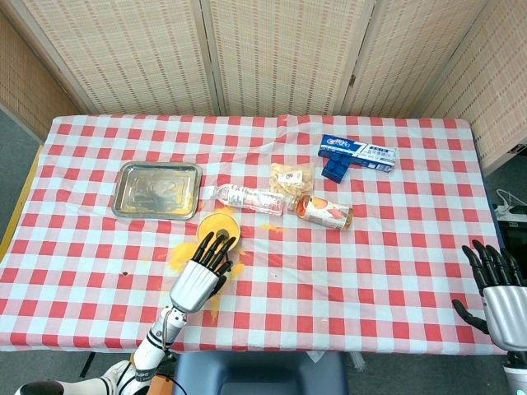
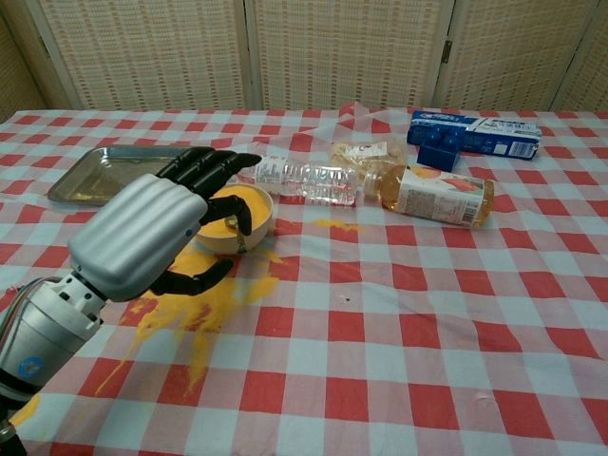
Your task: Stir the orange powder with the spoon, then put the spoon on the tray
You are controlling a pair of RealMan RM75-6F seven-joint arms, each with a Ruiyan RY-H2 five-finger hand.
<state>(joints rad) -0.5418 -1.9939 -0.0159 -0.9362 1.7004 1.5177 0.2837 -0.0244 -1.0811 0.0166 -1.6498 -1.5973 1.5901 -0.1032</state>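
Observation:
A small bowl (image 1: 218,224) (image 2: 243,209) of orange powder stands in front of the metal tray (image 1: 158,189) (image 2: 104,174). The spoon (image 2: 235,228) lies in the bowl, its handle leaning over the near rim. My left hand (image 1: 202,271) (image 2: 157,233) hovers just on the near side of the bowl, fingers spread and pointing at it, holding nothing. It hides part of the bowl in the chest view. My right hand (image 1: 498,296) is open at the table's near right corner, far from the bowl.
Orange powder (image 2: 190,294) is spilled on the checked cloth in front of the bowl. Behind the bowl lie a clear bottle (image 2: 304,179), an orange drink bottle (image 2: 437,195) and a snack bag (image 1: 291,175). A blue box (image 1: 358,154) sits further back.

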